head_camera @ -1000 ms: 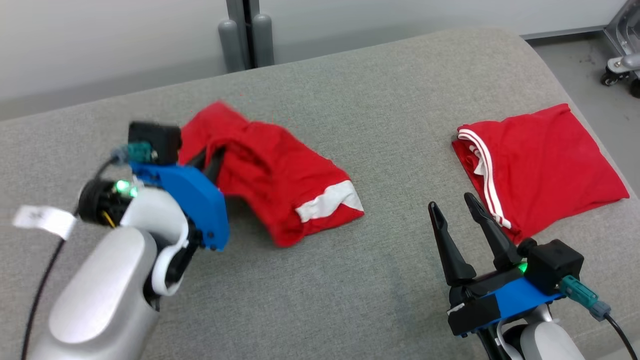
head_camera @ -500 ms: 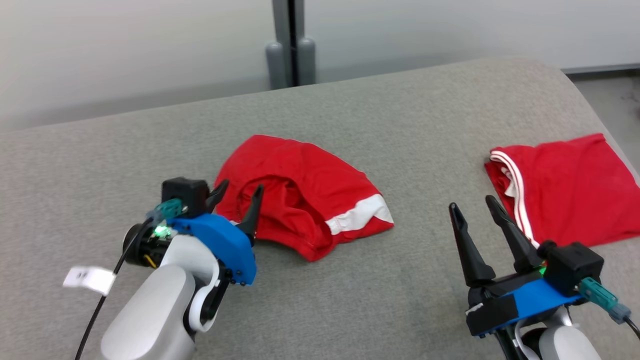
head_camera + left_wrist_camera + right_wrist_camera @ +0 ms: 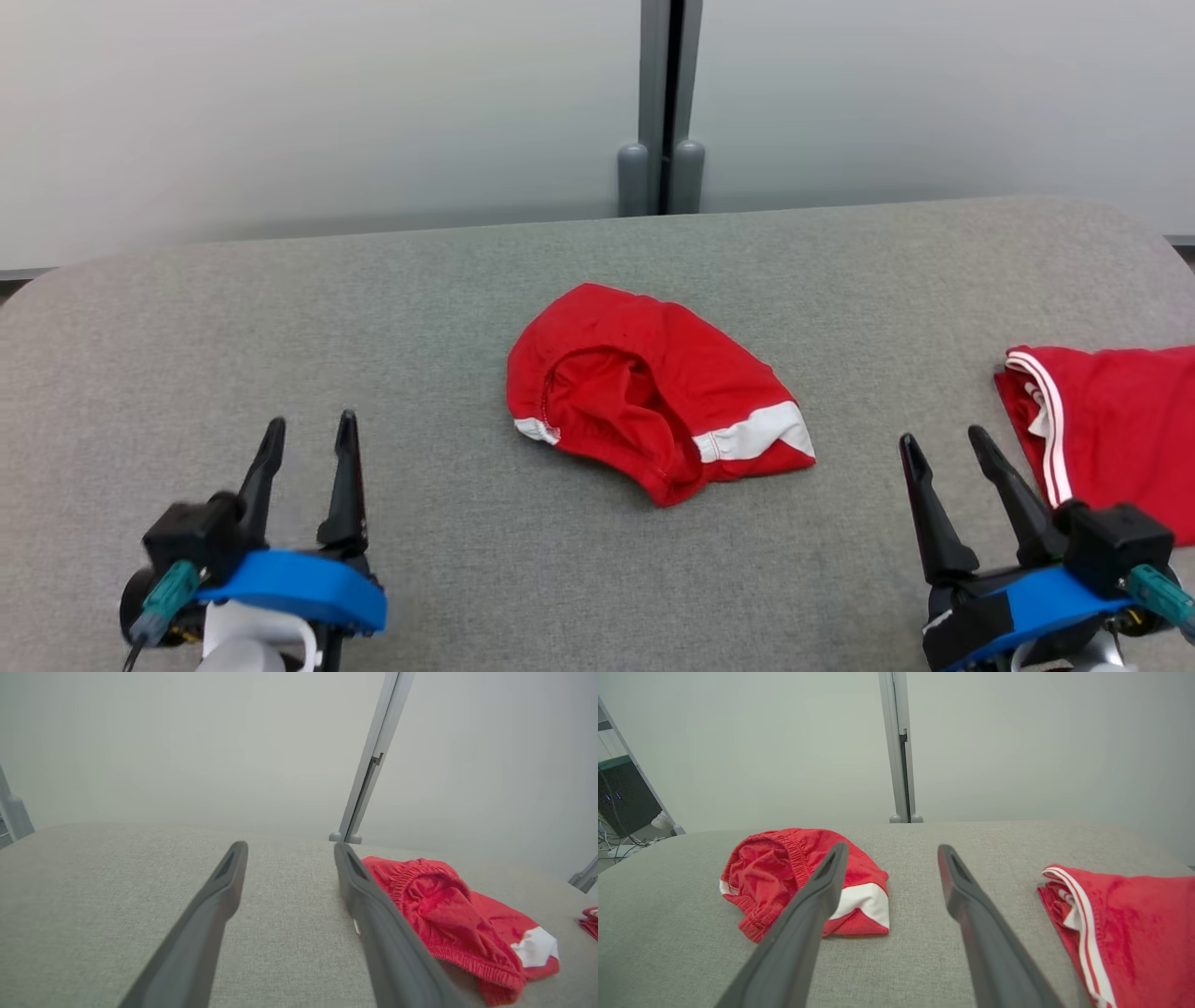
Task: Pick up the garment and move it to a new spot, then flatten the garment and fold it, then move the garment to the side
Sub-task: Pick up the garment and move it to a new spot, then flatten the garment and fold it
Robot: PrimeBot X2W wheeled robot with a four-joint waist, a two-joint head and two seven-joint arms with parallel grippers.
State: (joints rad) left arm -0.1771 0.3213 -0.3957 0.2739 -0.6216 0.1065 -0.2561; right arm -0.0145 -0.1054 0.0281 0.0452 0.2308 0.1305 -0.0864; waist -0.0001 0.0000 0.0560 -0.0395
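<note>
Nearest me, the two hands hover well above the front edge of the grey worktop (image 3: 439, 308). The left hand (image 3: 311, 422) has its fingers spread with nothing between them. The right hand (image 3: 943, 437) is spread the same way and also carries nothing. Neither touches any cloth.

Between them and a little further back lies the garment (image 3: 653, 373), a small pair of red shorts slumped in a loose heap near the middle of the worktop, well apart from both hands. Its elastic waistband (image 3: 546, 387) gapes towards the left, and a white band (image 3: 756, 434) marks the hem on the right.

It looks light, soft and floppy, so I'd expect it to sag and bunch wherever it is lifted. The gathered waistband seems the firmest place to pinch, one hand at each side of the opening, so it hangs open enough to lay flat.

Off to the right, by the right hand, is a folded red piece (image 3: 1111, 429) with white stripes. Beyond the far edge stand a grey post (image 3: 663, 93) and a pale wall (image 3: 280, 112).
</note>
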